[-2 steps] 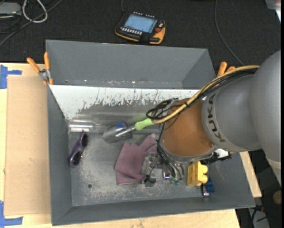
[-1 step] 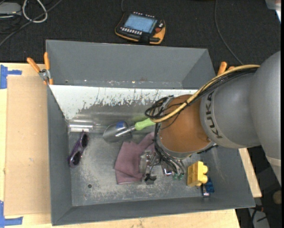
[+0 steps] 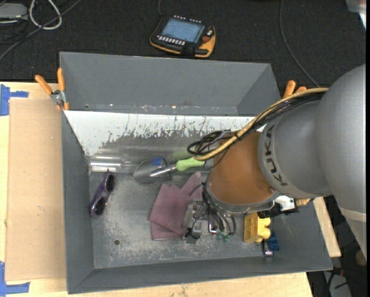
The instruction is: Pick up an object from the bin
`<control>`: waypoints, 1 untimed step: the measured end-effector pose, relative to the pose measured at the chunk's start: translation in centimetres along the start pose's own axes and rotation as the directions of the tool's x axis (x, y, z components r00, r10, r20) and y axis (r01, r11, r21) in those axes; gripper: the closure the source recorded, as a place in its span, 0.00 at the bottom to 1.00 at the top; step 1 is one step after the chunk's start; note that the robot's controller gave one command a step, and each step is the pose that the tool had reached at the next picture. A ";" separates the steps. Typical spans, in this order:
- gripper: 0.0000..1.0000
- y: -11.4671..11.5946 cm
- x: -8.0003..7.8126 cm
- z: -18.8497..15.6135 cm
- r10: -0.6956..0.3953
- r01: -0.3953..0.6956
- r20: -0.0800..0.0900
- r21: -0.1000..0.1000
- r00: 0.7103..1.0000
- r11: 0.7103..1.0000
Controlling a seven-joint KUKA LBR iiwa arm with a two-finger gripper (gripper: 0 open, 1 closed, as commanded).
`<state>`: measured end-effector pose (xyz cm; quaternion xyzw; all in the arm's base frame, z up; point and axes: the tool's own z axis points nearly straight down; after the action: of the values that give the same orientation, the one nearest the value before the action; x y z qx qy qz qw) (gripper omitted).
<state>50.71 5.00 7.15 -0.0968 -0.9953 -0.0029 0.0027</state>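
I see the gripper point(image 3: 197, 226) low in the grey bin point(image 3: 172, 98), at the right edge of a crumpled mauve cloth point(image 3: 167, 210) lying mid-floor; I cannot tell whether it is released or clenched. A green-handled metal scoop point(image 3: 153, 170) lies just behind the cloth, and purple sunglasses point(image 3: 102, 193) lie further left.

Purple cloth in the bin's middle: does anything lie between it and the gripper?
Nothing visible does. The gripper is at the right edge of the purple cloth; the green-handled scoop lies beyond its far edge.
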 end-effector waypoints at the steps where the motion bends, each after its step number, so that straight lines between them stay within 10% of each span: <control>1: 1.00 1.6 -1.1 -0.6 -0.301 0.301 0.000 0.002 0.954 0.954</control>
<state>52.13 6.36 7.77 0.0559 -0.9984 -0.0020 0.0021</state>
